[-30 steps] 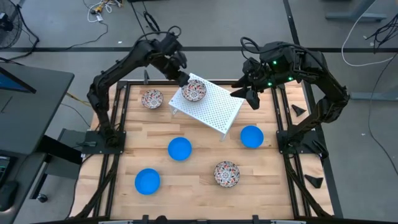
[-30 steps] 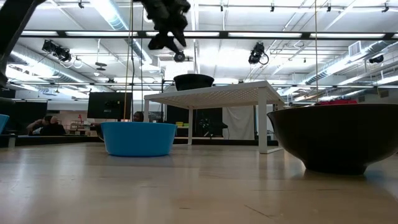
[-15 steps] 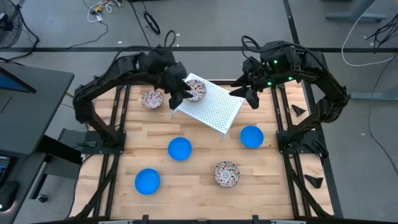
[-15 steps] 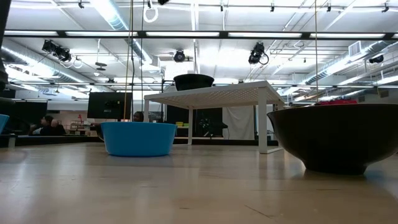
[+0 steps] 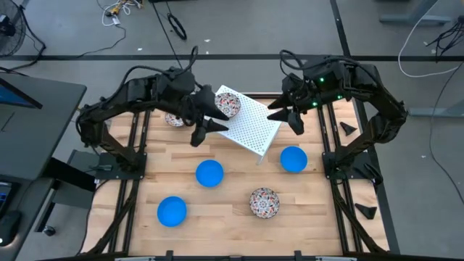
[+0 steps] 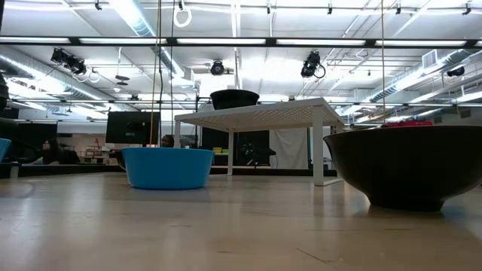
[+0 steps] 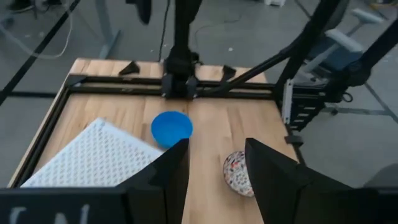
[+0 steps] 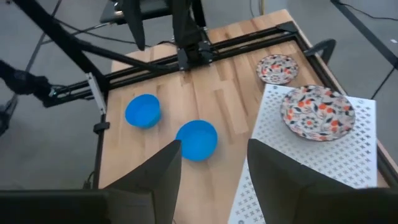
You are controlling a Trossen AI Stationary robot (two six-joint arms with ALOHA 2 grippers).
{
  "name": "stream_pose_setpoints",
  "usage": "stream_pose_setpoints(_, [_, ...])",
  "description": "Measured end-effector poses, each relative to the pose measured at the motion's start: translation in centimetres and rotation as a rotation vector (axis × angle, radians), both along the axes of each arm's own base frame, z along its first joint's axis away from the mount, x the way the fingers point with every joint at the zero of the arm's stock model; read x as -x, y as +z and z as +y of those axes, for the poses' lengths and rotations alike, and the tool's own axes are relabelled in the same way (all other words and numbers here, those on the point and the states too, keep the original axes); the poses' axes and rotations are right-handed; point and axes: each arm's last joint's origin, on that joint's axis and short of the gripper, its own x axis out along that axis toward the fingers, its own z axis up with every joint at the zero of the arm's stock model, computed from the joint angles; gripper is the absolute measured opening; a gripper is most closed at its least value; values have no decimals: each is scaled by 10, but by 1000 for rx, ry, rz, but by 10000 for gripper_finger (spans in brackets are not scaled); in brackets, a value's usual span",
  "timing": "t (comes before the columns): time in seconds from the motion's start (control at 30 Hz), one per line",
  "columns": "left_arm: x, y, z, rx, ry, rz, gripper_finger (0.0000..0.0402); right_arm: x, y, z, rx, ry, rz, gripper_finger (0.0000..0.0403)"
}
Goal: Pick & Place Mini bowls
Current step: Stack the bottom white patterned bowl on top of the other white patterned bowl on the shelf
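Speckled bowl upright, mouth up, on rack; both end effectors apart, empty.

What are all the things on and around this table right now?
Blue mini bowls: three, bright blue, on the wooden table, in front of the rack.
Speckled mini bowls: three, white with red-and-dark pattern; one on the rack, one behind the left arm, one near the table's front.
Rack: one, white, perforated, at the table's back.
Table: one, pale wood, dark frame.
Left gripper: open, empty, above the rack's left edge.
Right gripper: open, empty, beside the rack's right end.
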Motion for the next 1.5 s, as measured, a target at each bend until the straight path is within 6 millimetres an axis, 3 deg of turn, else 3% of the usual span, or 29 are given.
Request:
stream_pose_setpoints(0.33, [1,-4,-25,-67,-146,36,160,0,-2,26,28,70,27,185])
stream_pose_setpoints(0.47, [4,-19,-32,-60,-183,184,160,1,-3,33,28,101,34,185])
stream_pose_setpoints(0.63, [7,-46,-38,-3,-214,206,160,1,-3,38,23,117,36,185])
stream_pose_setpoints(1.13, [48,-102,-39,180,-121,-208,160,5,-7,46,-133,-45,113,185])
stream_pose_setpoints(1.3, [61,-112,-44,214,-88,-355,160,5,-24,60,-161,-112,291,185])
stream_pose_setpoints(1.5, [67,-118,-45,238,-78,-372,160,-15,-49,87,-186,-108,410,185])
